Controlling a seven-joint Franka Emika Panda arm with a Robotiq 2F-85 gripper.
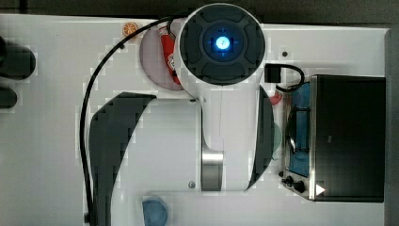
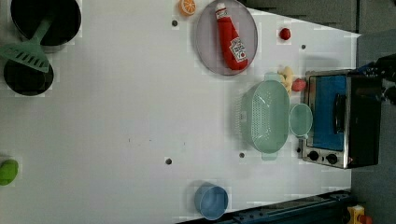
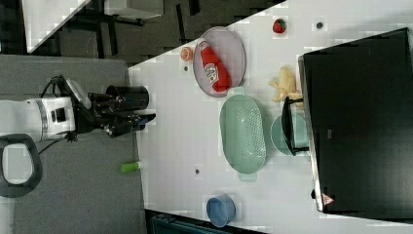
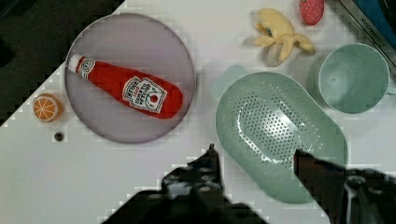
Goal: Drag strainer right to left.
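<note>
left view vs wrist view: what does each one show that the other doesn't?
Left view: the blue cup, green spatula over two dark pots, a green item at the table edge and the toaster oven's knobs.

Wrist view: the open gripper, fingers spread above the strainer's near rim.

Both: the strainer beside the mint cup, the ketchup bottle lying on the grey plate, the orange slice, the strawberry and the yellow toy.
</note>
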